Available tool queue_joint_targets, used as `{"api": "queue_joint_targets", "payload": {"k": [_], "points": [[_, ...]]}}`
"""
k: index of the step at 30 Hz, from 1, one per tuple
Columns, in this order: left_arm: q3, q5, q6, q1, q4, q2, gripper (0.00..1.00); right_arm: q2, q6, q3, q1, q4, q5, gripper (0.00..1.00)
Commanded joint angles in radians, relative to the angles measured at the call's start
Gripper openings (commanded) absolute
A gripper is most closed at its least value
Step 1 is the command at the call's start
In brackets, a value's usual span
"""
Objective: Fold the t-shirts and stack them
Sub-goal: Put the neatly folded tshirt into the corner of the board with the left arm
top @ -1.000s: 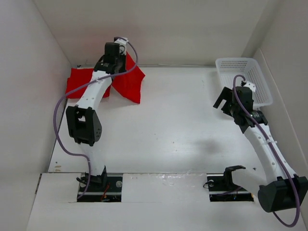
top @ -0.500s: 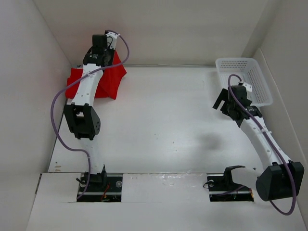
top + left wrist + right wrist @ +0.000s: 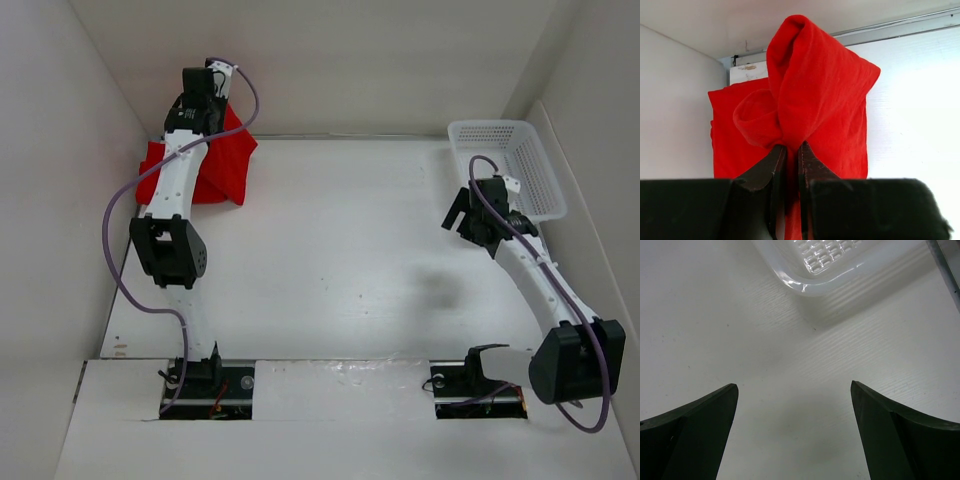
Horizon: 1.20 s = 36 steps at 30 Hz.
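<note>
**T-shirt held at far-left corner**

The red t-shirt [image 3: 825, 95] hangs bunched over the far-left corner of the table [image 3: 340, 260], above flat red cloth [image 3: 722, 135]. The left gripper [image 3: 789, 160] is clamped on its fold, probably for stacking. The right gripper [image 3: 794, 386] waits empty, fingers spread, beside the basket [image 3: 825, 260].

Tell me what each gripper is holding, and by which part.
Left gripper: pinches a bunched fold of a red t-shirt; which part of the shirt, unclear. Right gripper: open, holds nothing.

The left hand [image 3: 791, 146] has swung its pinched t-shirt [image 3: 825, 90] (now bunched) leftward and farther back.
</note>
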Motion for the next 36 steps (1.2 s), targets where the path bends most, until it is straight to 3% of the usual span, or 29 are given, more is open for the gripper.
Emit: {"api": "queue_joint_targets", "payload": {"k": [1, 28, 36], "points": [[0.051, -0.046, -0.018, 0.008, 0.025, -0.091, 0.0, 0.009, 0.006, 0.012, -0.006, 0.005, 0.026, 1.0], [0.026, -0.133, -0.052, 0.008, 0.048, -0.177, 0.0, 0.124, 0.025, 0.012, -0.006, 0.023, 0.026, 1.0], [-0.005, -0.147, -0.063, 0.065, 0.069, -0.136, 0.0, 0.146, 0.025, 0.021, -0.006, 0.023, 0.035, 1.0]]}}
